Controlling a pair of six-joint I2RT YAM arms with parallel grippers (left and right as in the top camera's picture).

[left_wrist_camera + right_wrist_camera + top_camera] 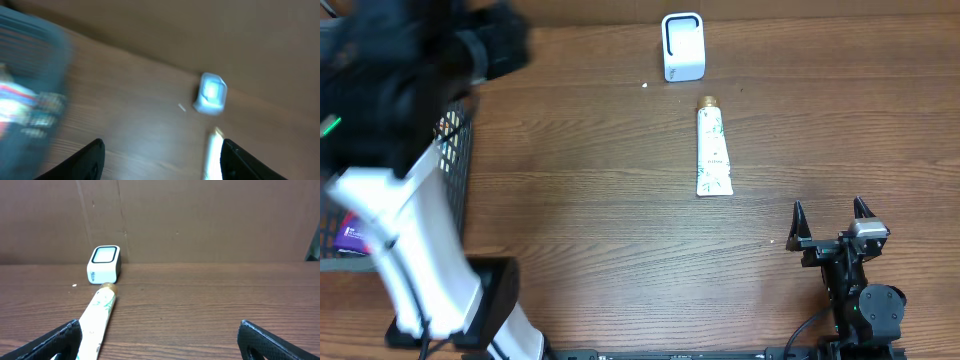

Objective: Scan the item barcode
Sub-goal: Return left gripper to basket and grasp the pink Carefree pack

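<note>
The item, a white tube (713, 150) with green leaf print and a gold cap, lies flat on the wooden table, cap toward the white barcode scanner (682, 46) at the back. My right gripper (832, 215) rests open near the front right, the tube (98, 317) ahead to its left and the scanner (104, 264) beyond. My left arm (410, 230) is raised over the left side, blurred with motion. In its wrist view the left gripper (162, 152) stands open with nothing between its fingers; the scanner (210, 93) and tube (214, 150) show blurred ahead.
A dark plastic basket (455, 150) stands at the table's left edge, with a purple package (350, 235) inside. It appears as a blurred mass (30, 75) in the left wrist view. A brown cardboard wall (200, 220) closes off the back.
</note>
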